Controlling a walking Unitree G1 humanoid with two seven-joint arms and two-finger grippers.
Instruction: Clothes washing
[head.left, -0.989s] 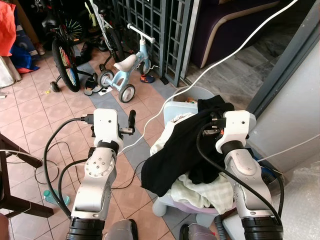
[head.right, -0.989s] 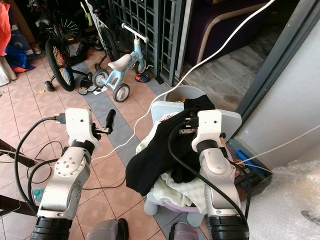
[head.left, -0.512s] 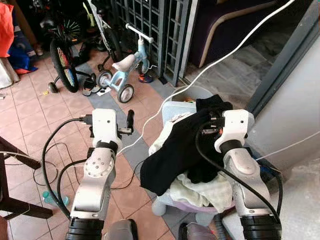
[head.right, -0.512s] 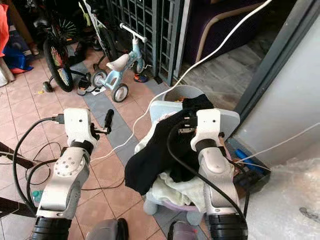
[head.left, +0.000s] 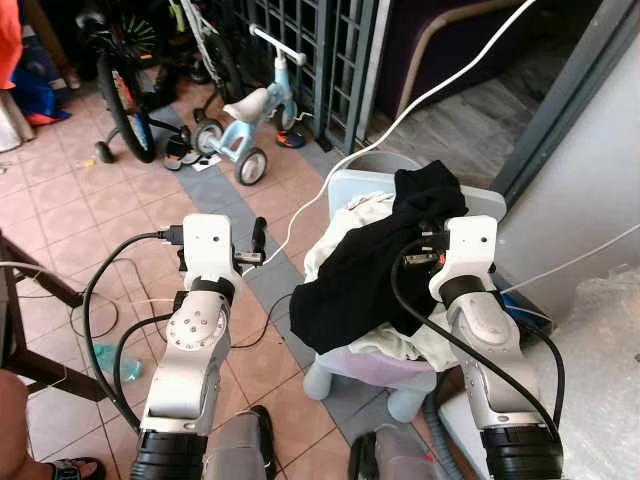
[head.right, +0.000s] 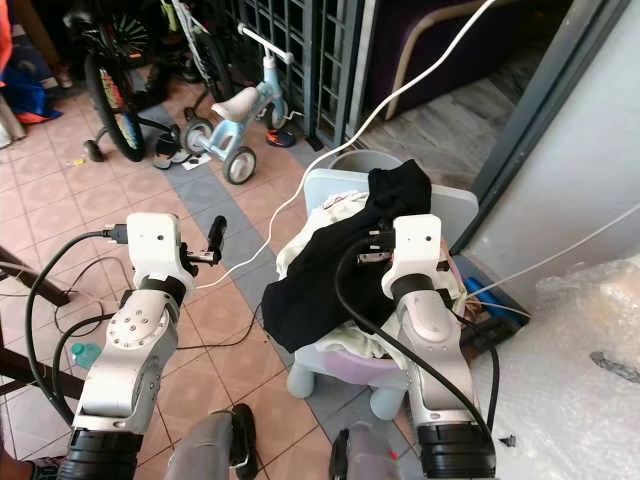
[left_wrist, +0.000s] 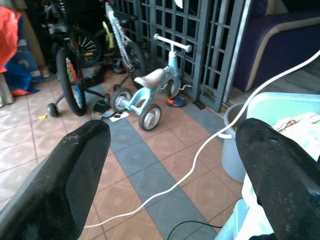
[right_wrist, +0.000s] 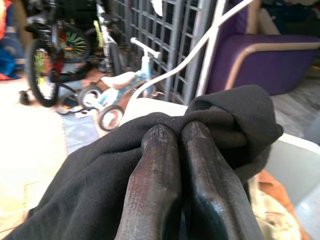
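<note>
Black garment (head.left: 365, 270) draped over the heaped pale-blue child's chair (head.left: 350, 187) on the tiled floor (head.left: 80, 215); right gripper (right_wrist: 180, 165) fingers pinched together on its fabric. Left gripper (left_wrist: 170, 165), fingers spread wide, hangs beside the chair, holding nothing.

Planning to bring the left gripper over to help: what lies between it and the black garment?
Bare tiled floor crossed by a white cable, seen from the left eye; the left gripper is open, the black garment pinched by the right gripper.
</note>
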